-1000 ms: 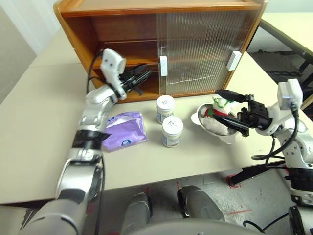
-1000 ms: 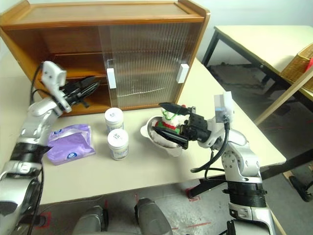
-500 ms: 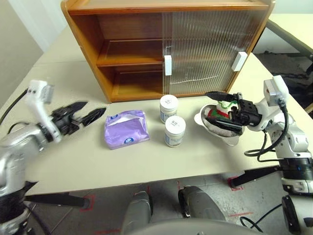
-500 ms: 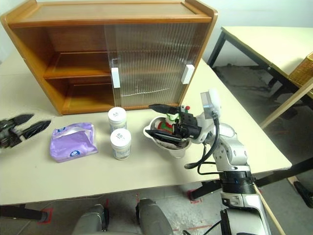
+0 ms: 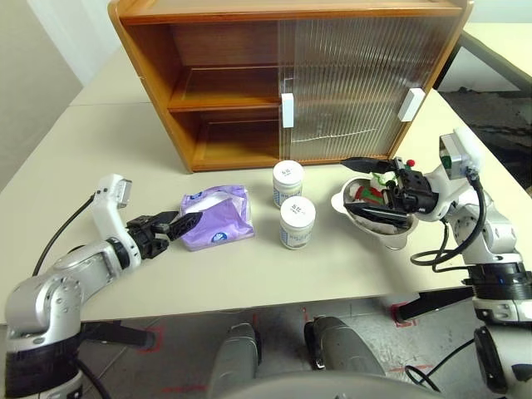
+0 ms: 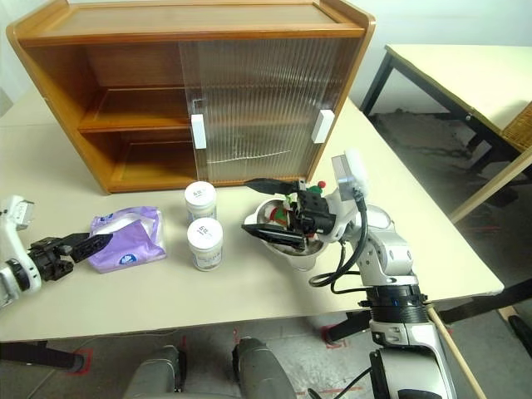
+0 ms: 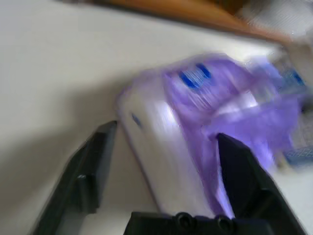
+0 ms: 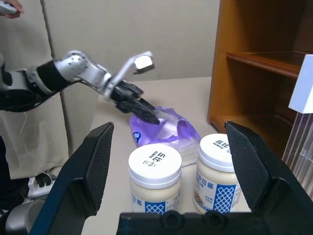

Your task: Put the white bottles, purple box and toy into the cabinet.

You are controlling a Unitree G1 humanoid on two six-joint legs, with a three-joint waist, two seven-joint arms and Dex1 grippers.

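The purple box (image 5: 214,218) lies crinkled on the table in front of the cabinet's (image 5: 291,75) uncovered left half. My left gripper (image 5: 184,218) is open and low at the box's left end; the left wrist view shows the purple box (image 7: 195,127) between its spread fingers. Two white bottles (image 5: 288,182) (image 5: 297,222) stand one behind the other in front of the ribbed doors. The toy (image 5: 366,194) sits in a steel bowl (image 5: 339,200) to their right. My right gripper (image 5: 347,186) is open, with one finger behind the bowl and one over it.
The beige table (image 5: 83,150) runs wide on the left, with its front edge near me. A second table (image 6: 465,66) stands at the back right. A person's hand (image 8: 10,6) shows far off in the right wrist view.
My left arm has pulled back from the cabinet's lower shelf, swung down and left, then come in toward the purple box. The right gripper has stayed at the bowl. The camera has shifted.
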